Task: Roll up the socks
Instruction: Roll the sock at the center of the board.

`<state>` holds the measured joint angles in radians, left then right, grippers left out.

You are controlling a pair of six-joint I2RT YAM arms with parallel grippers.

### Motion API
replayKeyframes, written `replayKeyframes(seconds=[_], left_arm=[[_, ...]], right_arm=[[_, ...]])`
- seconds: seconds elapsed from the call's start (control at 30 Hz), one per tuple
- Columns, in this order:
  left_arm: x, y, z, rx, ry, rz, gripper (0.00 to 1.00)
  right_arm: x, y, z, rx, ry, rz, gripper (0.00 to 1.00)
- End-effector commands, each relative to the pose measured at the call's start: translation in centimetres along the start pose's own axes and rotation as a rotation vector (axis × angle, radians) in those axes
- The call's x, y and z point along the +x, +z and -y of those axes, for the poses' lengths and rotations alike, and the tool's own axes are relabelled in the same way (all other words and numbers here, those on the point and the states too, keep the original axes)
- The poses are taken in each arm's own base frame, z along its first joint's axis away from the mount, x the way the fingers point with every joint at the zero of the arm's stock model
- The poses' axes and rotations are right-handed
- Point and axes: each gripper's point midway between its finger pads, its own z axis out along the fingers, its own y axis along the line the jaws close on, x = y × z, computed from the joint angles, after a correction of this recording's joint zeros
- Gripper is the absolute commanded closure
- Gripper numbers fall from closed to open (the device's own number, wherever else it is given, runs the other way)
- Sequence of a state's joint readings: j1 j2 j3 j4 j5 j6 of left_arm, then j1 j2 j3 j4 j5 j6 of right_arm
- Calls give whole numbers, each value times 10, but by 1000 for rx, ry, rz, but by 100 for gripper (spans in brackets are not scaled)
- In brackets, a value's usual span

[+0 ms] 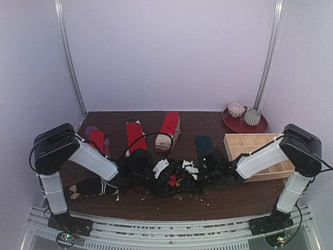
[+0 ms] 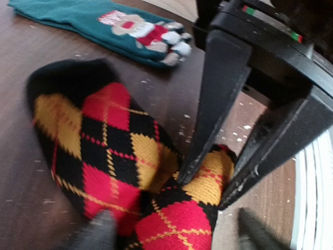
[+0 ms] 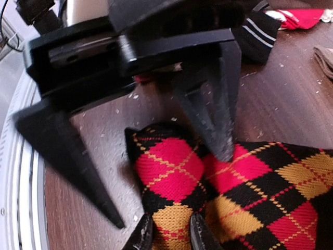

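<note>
Both hands are in tight over the argyle sock (image 2: 104, 151), nose to nose. The left gripper (image 2: 174, 234) stands wide apart, one finger either side of the sock's near end and gripping nothing. Seen from the right wrist, one left fingertip (image 3: 223, 148) touches the fabric on a red diamond while the other hangs clear over bare table (image 3: 88, 219).

The right gripper (image 3: 171, 234) is the one with a hold. Its jaws stand narrow, with a bunched fold of argyle nipped between them.

The sock sits directly under and between the two hands, flat on the table apart from that raised fold. Its length doesn't run hand to hand. From the left hand it stretches away ahead and to the left, with the black end farthest out. From the right hand that same stretch trails off to the right.

Neither hand is closer, since both are on the same end. By my reading, any rolling has to travel along that length, away from the pinched fold, and the right hand holds the start of it. The teal sock (image 2: 99, 23) lies well ahead of the left hand, apart.
</note>
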<state>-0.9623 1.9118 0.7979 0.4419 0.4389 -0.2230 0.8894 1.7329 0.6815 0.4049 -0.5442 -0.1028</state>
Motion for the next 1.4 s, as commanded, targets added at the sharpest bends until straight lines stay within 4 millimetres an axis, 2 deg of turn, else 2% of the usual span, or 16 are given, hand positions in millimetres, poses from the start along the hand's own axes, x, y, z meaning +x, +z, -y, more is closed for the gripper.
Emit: replayKeyframes(seconds=[0.0, 0.1, 0.17, 0.27, 0.37, 0.53, 0.63, 0.8, 0.93, 1.2, 1.23, 1.27, 1.37], left_arm=[[50, -12, -36, -219, 1, -188, 2], [19, -32, -37, -282, 93, -48, 2], [-3, -47, -31, -296, 169, 54, 2], [-20, -61, -17, -274, 280, 167, 2], [-34, -61, -7, -238, 357, 225, 4], [-45, -47, 6, -147, 410, 249, 9], [-45, -35, 5, -120, 429, 228, 13], [-32, -13, 4, -60, 420, 165, 22], [-20, -5, 2, -39, 384, 128, 44], [-4, -3, 2, -20, 323, 82, 72], [-3, -1, 2, -15, 319, 75, 93], [-2, 0, 1, -16, 312, 70, 100], [6, 6, -2, -15, 283, 29, 100]], right_arm=[[67, 7, -7, -36, 271, -228, 78], [79, 8, -11, -63, 360, -281, 78], [83, 8, -13, -87, 413, -300, 78], [91, 6, -11, -109, 491, -323, 78], [96, 5, -6, -126, 566, -332, 78], [102, 5, 0, -136, 619, -369, 78], [108, 4, 1, -150, 640, -407, 78], [116, 1, 5, -145, 656, -457, 78], [116, -1, 10, -142, 659, -458, 78], [116, 2, 15, -142, 659, -454, 78], [115, 3, 15, -142, 658, -451, 78], [113, 3, 16, -140, 654, -445, 78], [106, 2, 22, -109, 630, -418, 74]])
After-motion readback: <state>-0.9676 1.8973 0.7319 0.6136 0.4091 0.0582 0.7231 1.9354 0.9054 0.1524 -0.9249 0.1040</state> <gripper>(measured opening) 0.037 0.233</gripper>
